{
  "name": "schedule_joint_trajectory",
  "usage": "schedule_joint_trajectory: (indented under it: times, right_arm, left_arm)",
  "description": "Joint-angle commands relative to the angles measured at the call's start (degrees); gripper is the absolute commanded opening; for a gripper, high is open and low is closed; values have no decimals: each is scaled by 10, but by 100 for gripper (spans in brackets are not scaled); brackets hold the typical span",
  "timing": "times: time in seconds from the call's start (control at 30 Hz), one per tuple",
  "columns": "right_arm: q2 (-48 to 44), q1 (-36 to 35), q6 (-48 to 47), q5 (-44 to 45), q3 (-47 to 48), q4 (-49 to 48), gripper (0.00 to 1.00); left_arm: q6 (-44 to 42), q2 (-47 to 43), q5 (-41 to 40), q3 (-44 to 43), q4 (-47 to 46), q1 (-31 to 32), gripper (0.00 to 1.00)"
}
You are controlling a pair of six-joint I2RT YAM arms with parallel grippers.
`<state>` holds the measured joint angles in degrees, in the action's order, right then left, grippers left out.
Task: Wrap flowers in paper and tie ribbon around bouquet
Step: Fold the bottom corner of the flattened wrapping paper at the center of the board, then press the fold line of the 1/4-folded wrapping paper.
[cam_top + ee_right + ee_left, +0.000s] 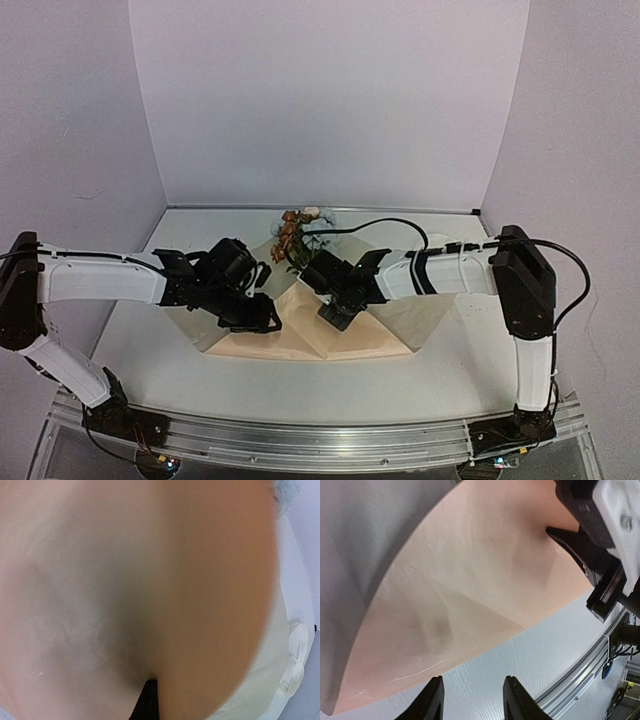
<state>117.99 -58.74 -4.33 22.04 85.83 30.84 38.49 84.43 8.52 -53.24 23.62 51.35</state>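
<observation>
The tan paper (350,335) lies folded into ridges at the table's middle. The flowers (295,232) poke out at its far end with pink, brown and white heads. My left gripper (268,320) hangs by the paper's near-left edge. In the left wrist view it (475,697) is open over bare table, just off the paper (485,570), with nothing between the fingers. My right gripper (333,315) is shut on a raised fold of the paper (210,580), with its dark tip (149,695) pressed into the sheet. A cream strip that looks like the ribbon (296,655) lies at the right.
An aluminium rail (330,440) runs along the table's near edge, close to my left fingers (517,700). A pale sheet (265,680) shows under the tan paper. The right arm's black cable (400,225) loops above the flowers. White walls enclose the table.
</observation>
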Motion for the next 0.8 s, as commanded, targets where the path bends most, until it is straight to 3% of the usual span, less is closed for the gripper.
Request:
schedule_joint_trajectory:
  times: [0.0, 0.13, 0.37, 0.57, 0.7, 0.77]
  right_arm:
    - [19, 3, 19, 28, 32, -2, 2]
    - [17, 6, 27, 34, 34, -1, 12]
    - [-37, 6, 44, 42, 17, 13, 59]
    - [-123, 9, 112, 35, -6, 93, 88]
    - [-187, 19, 220, -7, -15, 195, 90]
    - [-213, 22, 251, -50, -29, 225, 80]
  left_arm:
    - [37, 31, 3, 17, -70, 17, 37]
    - [43, 60, 2, 25, -85, 19, 34]
    - [48, 83, -7, 28, -92, 19, 33]
    - [43, 91, -10, 13, -87, 19, 33]
    - [34, 97, -7, -3, -82, 21, 33]
    - [29, 100, -9, -12, -75, 26, 33]
